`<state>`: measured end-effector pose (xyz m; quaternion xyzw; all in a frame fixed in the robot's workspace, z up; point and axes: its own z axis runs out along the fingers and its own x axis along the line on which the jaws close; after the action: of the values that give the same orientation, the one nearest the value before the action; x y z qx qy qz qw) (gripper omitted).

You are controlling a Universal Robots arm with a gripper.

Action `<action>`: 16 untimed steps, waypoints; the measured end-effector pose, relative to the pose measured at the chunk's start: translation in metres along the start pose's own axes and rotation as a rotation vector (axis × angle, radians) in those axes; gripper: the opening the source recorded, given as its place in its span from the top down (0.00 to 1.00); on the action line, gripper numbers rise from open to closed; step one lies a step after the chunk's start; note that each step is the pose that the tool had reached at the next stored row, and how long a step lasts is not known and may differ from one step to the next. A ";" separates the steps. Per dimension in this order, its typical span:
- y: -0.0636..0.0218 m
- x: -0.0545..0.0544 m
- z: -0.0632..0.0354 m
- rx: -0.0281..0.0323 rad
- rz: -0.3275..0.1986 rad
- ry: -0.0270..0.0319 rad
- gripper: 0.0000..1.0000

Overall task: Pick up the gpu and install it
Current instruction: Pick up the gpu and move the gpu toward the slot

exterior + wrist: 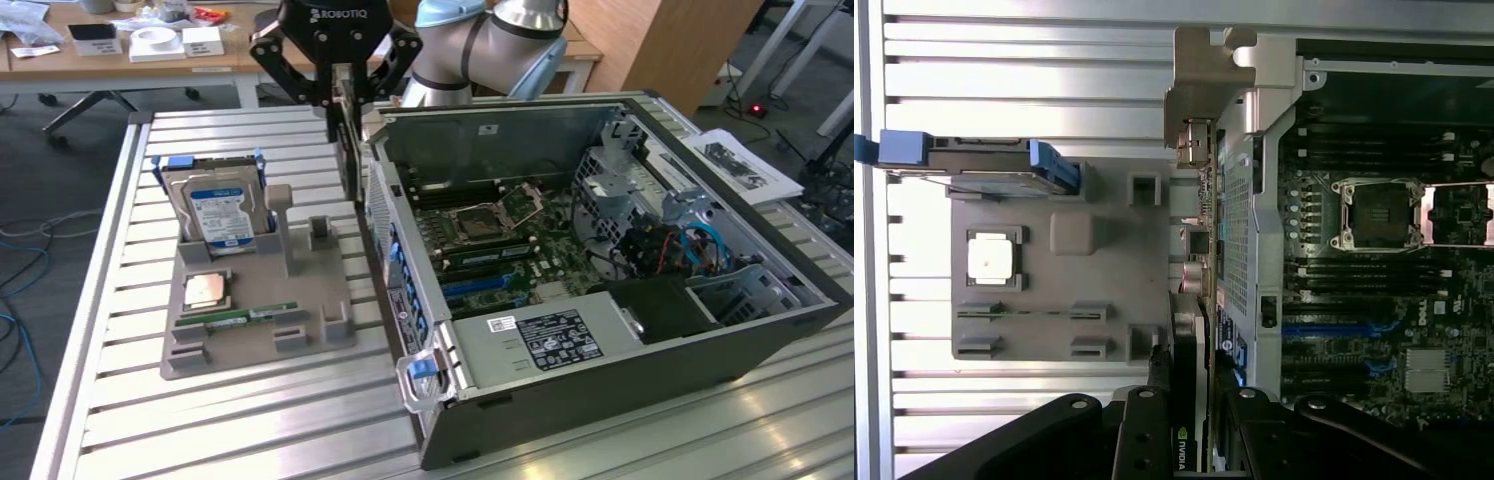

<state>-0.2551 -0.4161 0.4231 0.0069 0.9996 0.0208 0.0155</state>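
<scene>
Hard drive (214, 208): stands upright in a slot of the grey holder, blue label facing out, at the exterior view's left.
Grey holder (254, 340): lies flat on the slatted metal table (200, 430). A square processor chip (203, 290) and a narrow green memory stick (254, 317) sit in its pockets.
Gripper (347, 100): hangs over the gap between the holder and the computer case, fingers pointing down.
Jaws: opening on the gpu, one finger on each flat side of the board.
Gpu (350, 150): on edge between the fingers and hanging straight down below them, just beside the case's perforated wall and outside it.
Gpu from the wrist (1192, 320): seen edge-on, running away from the fingers (1142, 430), with its silver end bracket (1204, 80) at the far end, between holder and case.
Computer case (747, 340): lies on its side with the panel off, to the exterior view's right of the gripper.
Motherboard (494, 240): faces up inside the case, blue slots (481, 285) near its front edge.
</scene>
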 end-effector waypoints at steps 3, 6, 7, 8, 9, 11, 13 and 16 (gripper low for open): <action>0.0000 -0.001 0.0000 0.0000 0.000 0.0000 0.73; 0.0001 -0.002 0.0001 -0.0001 0.000 0.0000 0.73; 0.0001 -0.003 0.0001 -0.0001 0.000 0.0000 0.73; 0.0001 -0.003 0.0001 0.0000 0.000 0.0000 0.73; 0.0001 -0.003 0.0001 0.0000 0.000 0.0000 0.73; 0.0001 -0.004 0.0001 -0.0001 0.000 0.0000 0.73; 0.0001 -0.005 0.0002 0.0000 0.000 0.0000 0.73; 0.0002 -0.006 0.0002 0.0000 0.000 0.0000 0.73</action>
<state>-0.2491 -0.4160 0.4230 0.0070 0.9996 0.0209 0.0155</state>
